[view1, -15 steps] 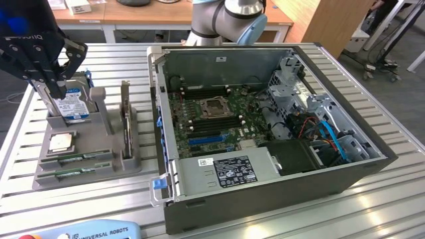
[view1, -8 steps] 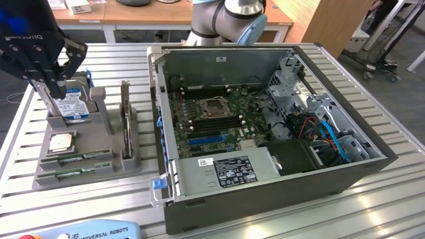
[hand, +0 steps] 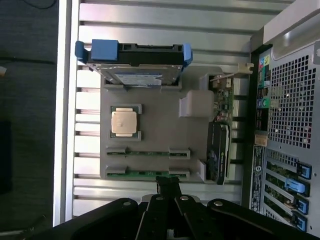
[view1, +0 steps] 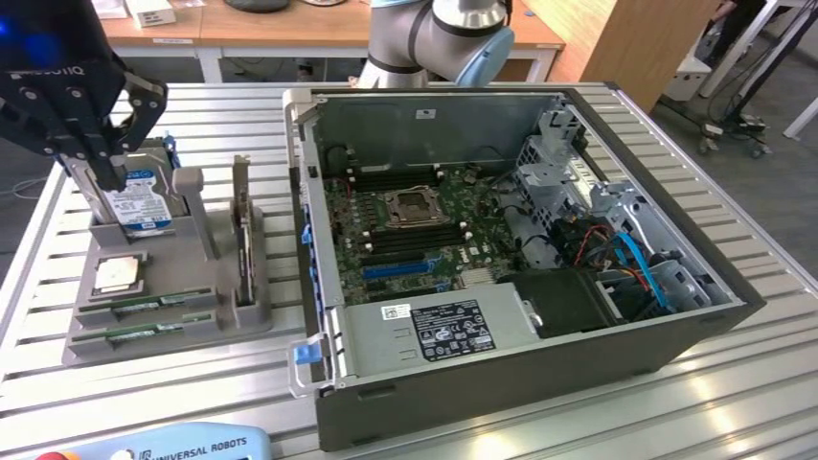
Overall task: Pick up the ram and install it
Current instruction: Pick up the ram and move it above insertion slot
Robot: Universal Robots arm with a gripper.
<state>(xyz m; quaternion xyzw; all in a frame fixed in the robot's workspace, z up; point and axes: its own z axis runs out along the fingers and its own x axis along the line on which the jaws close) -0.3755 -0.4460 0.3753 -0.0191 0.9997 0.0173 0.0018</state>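
Observation:
Two ram sticks, thin green boards, lie in slots at the near end of a grey holder (view1: 179,331): one ram stick (view1: 151,303) (hand: 147,152) and a second ram stick (view1: 144,330) (hand: 147,173) beside it. My black gripper (view1: 113,177) (hand: 169,182) hangs above the holder with its fingers pressed together and nothing between them. In the wrist view its fingertips sit just past the nearer ram stick, apart from it. The open computer case (view1: 511,364) shows the motherboard (view1: 409,225) with its long black memory slots.
The holder also carries a blue-labelled hard drive (view1: 138,206) (hand: 135,62), a square silver processor (view1: 118,275) (hand: 124,122) and an upright card (view1: 241,230) (hand: 218,152). The case stands close on the exterior view's right of the holder. A teach pendant (view1: 167,446) lies at the table's front edge.

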